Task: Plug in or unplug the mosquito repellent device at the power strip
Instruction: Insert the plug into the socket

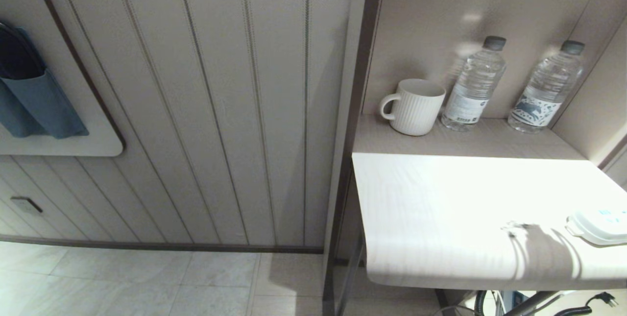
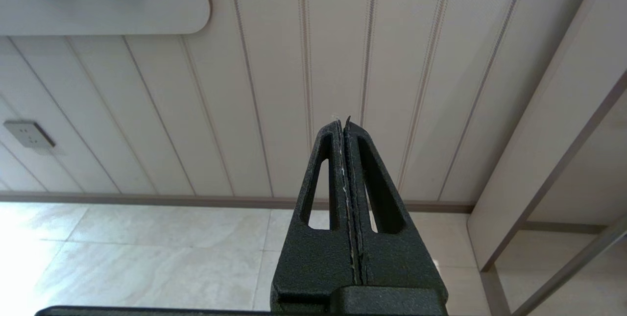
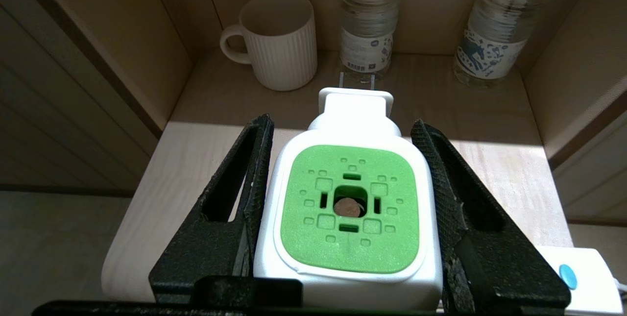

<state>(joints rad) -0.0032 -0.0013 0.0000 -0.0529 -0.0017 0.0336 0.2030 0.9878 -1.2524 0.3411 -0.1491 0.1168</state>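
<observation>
In the right wrist view, my right gripper (image 3: 341, 122) is shut on the mosquito repellent device (image 3: 349, 208), one black finger on each white side. Its green cap faces the camera. Its two metal prongs (image 3: 356, 80) point toward the shelf niche, free in the air above the pale tabletop (image 3: 196, 169). One rounded end of the white power strip (image 1: 600, 225) lies at the table's right edge, apart from the device, and the power strip (image 3: 583, 277) shows a blue button beside my right finger. My left gripper (image 2: 343, 122) is shut on nothing, parked facing the panelled wall and floor.
A white ribbed mug (image 1: 414, 106) and two clear water bottles (image 1: 474, 85) (image 1: 546, 88) stand at the back of the niche. A dark frame post (image 1: 360, 85) borders the table on the left. A wall socket (image 2: 27, 133) sits low on the panelling.
</observation>
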